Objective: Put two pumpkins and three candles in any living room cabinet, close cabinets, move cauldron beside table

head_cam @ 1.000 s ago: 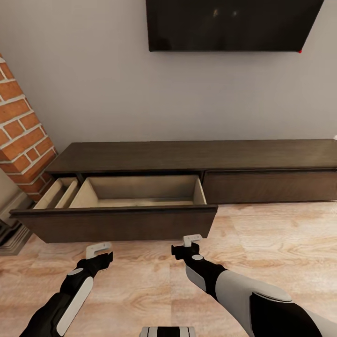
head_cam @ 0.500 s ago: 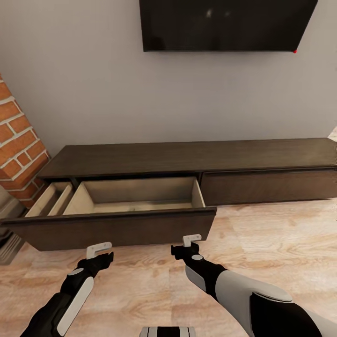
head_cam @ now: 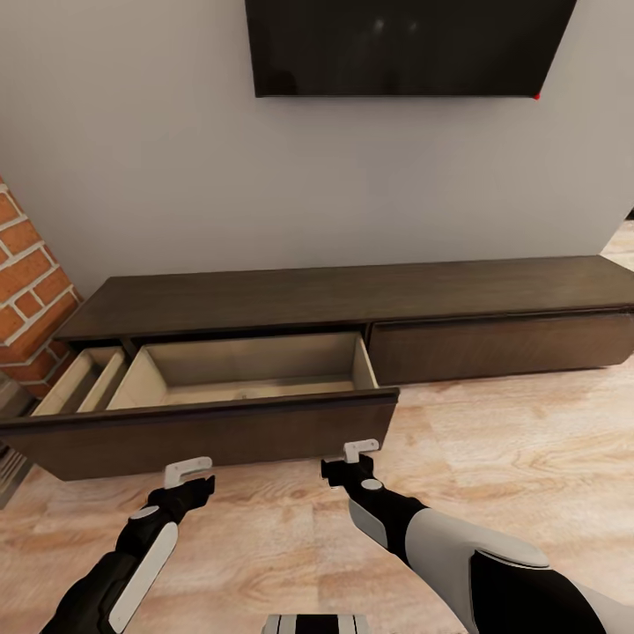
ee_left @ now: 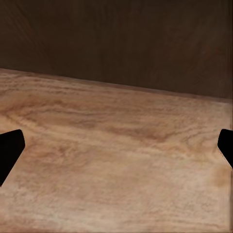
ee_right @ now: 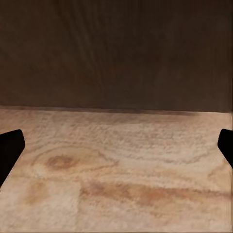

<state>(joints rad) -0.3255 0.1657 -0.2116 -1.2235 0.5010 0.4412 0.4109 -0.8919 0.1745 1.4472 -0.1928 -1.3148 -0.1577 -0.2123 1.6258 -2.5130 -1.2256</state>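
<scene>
The cabinet [head_cam: 352,295] is a long low dark brown unit against the wall. Its wide left drawer [head_cam: 202,436] is pulled out, and its pale beige interior [head_cam: 246,365] holds nothing that I can see. My left gripper [head_cam: 187,471] hovers open over the floor just in front of the drawer front. My right gripper [head_cam: 357,453] is open too, a little to the right, equally close to that front. In both wrist views the dark fingertips [ee_left: 7,150] [ee_right: 7,150] sit far apart, with the drawer front beyond. The pumpkins, candles, cauldron and table are out of view.
A dark TV [head_cam: 405,44] hangs on the wall above the cabinet. A brick column [head_cam: 26,282] stands at the left end. The right drawer front [head_cam: 502,343] is closed. Light wooden floor [head_cam: 511,458] stretches out to the right.
The whole picture has slid left, so the camera has moved; the cabinet and drawer look unchanged. Both arms keep the same pose in view.
</scene>
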